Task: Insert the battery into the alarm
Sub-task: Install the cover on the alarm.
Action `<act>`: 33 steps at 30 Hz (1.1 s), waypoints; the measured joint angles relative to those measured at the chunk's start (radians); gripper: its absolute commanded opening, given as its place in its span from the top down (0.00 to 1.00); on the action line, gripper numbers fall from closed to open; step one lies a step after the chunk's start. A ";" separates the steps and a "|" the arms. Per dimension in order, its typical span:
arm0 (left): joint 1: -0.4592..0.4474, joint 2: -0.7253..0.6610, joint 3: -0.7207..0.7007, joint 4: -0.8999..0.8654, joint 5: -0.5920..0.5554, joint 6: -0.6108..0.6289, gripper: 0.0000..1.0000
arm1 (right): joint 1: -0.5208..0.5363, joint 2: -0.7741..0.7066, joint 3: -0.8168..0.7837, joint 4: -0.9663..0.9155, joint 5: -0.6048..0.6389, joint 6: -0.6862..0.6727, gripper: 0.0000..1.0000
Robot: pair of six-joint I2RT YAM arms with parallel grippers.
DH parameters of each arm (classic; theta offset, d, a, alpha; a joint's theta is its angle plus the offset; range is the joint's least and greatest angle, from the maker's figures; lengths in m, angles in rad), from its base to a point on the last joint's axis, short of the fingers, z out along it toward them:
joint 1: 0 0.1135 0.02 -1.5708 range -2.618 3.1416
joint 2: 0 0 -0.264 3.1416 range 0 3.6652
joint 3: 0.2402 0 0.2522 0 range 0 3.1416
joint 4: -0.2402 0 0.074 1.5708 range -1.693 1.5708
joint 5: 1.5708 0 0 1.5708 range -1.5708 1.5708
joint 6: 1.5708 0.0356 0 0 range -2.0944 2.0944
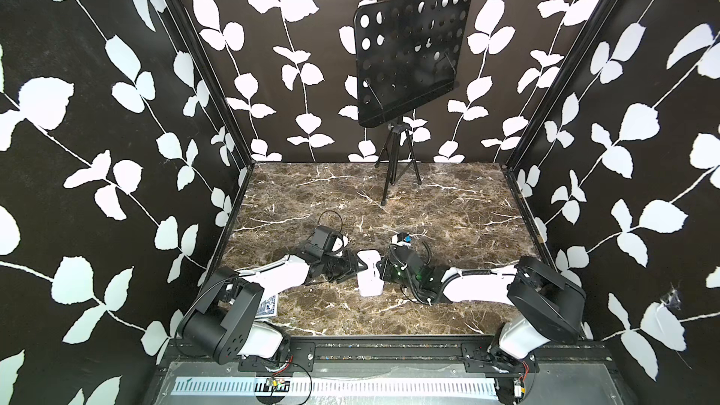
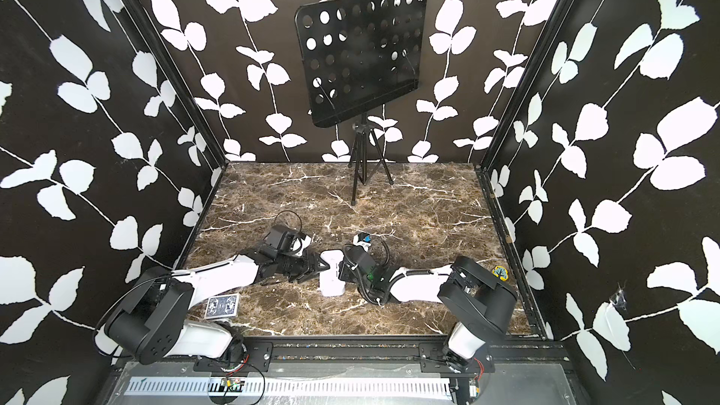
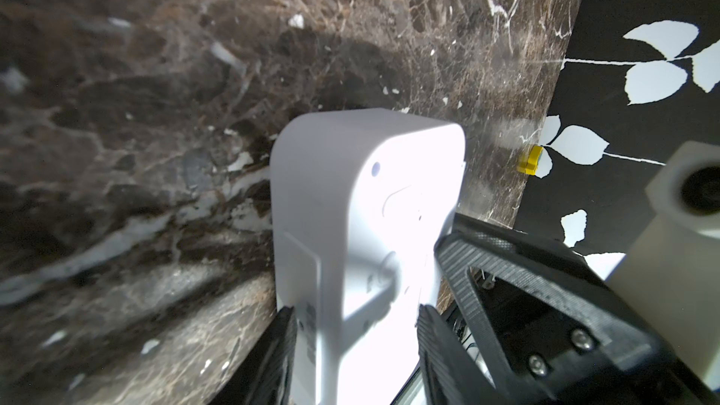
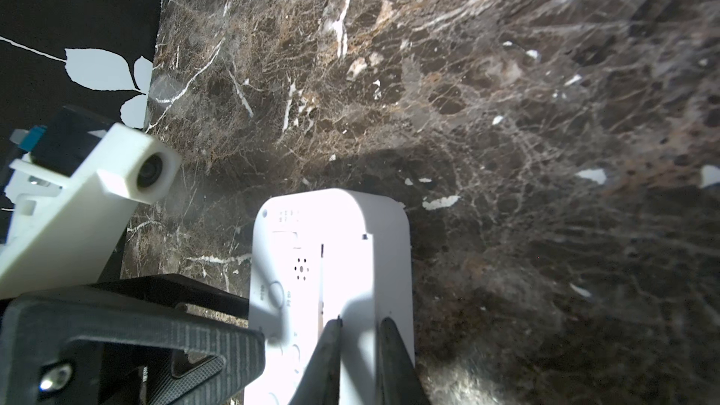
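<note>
Top views both show black panels (image 1: 97,130) printed with white leaves, walling in a brown marbled surface (image 1: 448,204). At the far side of it a black perforated music stand (image 1: 409,56) sits tilted on its tripod.

The left arm (image 1: 272,270) and right arm (image 1: 479,286) reach in low from the front corners and meet near the front middle of the surface. The alarm (image 1: 370,274) is between them there, a white rounded block seen in both top views.

The left hand (image 3: 355,309) grips the alarm. In the left wrist view its black fingers (image 3: 280,348) press against two opposite sides of the white body.

The right hand (image 4: 362,321) comes at the alarm from the other side. In the right wrist view its fingers (image 4: 327,356) stand close together with only a narrow gap, over the face that carries small holes and round buttons. Whether they pinch anything I cannot tell.

A blue-patterned card box (image 2: 222,305) lies flat near the front left, just beside the left arm and well apart from the alarm. A small yellow piece (image 2: 500,272) sits at the right edge of the surface, beyond the right arm.
</note>
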 measured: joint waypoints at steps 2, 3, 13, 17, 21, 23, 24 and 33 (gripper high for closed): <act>0.000 0.000 0.000 0.000 0.000 -0.004 0.51 | 0.005 0.002 0.008 -0.012 0.002 0.000 0.81; 0.000 0.000 0.000 0.000 0.000 -0.004 0.52 | 0.007 0.003 0.012 -0.018 0.005 -0.001 0.81; 0.005 0.000 -0.031 0.042 0.003 -0.033 0.55 | 0.034 0.037 0.074 -0.081 0.061 -0.004 0.80; 0.010 0.004 -0.037 0.049 0.002 -0.047 0.56 | 0.040 0.069 0.116 -0.102 0.086 -0.003 0.78; 0.015 0.010 -0.037 0.052 0.003 -0.057 0.56 | 0.046 0.095 0.156 -0.129 0.109 -0.005 0.78; 0.015 0.010 -0.037 0.052 0.002 -0.057 0.56 | 0.051 0.099 0.161 -0.134 0.121 -0.004 0.77; 0.015 0.010 -0.036 0.051 0.002 -0.057 0.57 | 0.053 0.099 0.161 -0.134 0.126 -0.005 0.77; 0.013 0.018 -0.013 0.019 -0.006 -0.055 0.56 | 0.077 0.111 0.214 -0.237 0.152 -0.020 0.60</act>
